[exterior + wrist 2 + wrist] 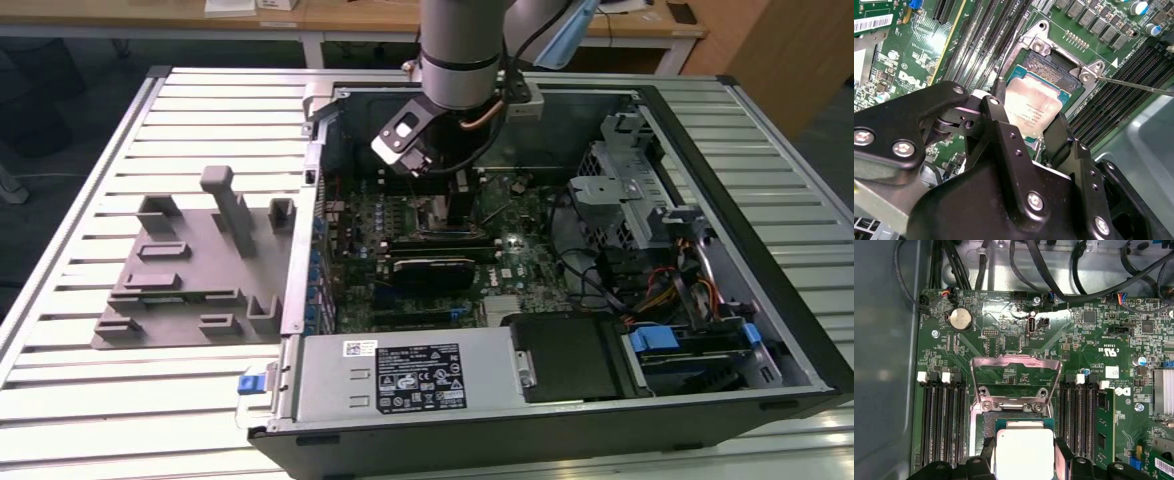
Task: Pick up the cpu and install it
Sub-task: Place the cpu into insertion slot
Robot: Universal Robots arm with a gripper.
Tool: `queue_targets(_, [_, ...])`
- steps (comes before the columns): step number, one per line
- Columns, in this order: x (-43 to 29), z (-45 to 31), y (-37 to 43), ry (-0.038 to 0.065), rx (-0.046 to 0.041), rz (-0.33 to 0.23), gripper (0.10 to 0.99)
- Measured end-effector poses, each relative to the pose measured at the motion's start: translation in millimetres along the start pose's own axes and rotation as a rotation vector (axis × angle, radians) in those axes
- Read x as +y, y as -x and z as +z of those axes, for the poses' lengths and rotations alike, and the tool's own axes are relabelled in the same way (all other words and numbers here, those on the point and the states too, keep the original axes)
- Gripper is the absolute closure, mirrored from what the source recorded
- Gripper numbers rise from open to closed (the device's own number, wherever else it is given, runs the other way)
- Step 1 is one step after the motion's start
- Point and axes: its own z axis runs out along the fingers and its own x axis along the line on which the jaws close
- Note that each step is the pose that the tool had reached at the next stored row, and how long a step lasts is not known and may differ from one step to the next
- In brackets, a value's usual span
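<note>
The cpu (1036, 107) is a flat square with a pale, matt silver top. The motherboard (1004, 340) is green and crowded with small parts. The socket's load frame (1016, 362) is of shiny metal and stands lifted open. The grey, tube-shaped arm (461, 50) is almost upright, with its wrist inside the black computer case (534, 440) on the ribbed metal desk (80, 400). The black jaws clamp the cpu on two opposite edges, directly over the open socket.
</note>
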Motion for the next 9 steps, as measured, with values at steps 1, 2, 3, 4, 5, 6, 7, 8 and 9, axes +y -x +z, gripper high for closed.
queue_targets(1, [-0.5,0.2,0.0,0.000,0.0002,0.000,0.541])
queue_targets(2, [-1.1,0.5,-0.1,0.000,0.0004,0.000,0.541])
queue_targets(3, [-1.5,1.0,-0.2,0.000,0.0004,0.000,0.541])
queue_targets(4, [-1.8,1.4,-0.3,0.000,0.0004,0.000,0.541])
queue_targets(5, [-1.9,1.9,-0.5,0.000,0.0002,0.000,0.541])
queue_targets(6, [-1.9,2.6,-0.7,0.000,0.0002,0.000,0.541])
queue_targets(7, [-2.0,3.4,-1.0,0.000,0.0002,0.000,0.541])
queue_targets(8, [-2.1,4.2,-1.3,0.000,0.0003,0.000,0.541])
queue_targets(9, [-2.1,4.7,-1.6,0.000,0.0002,0.000,0.541])
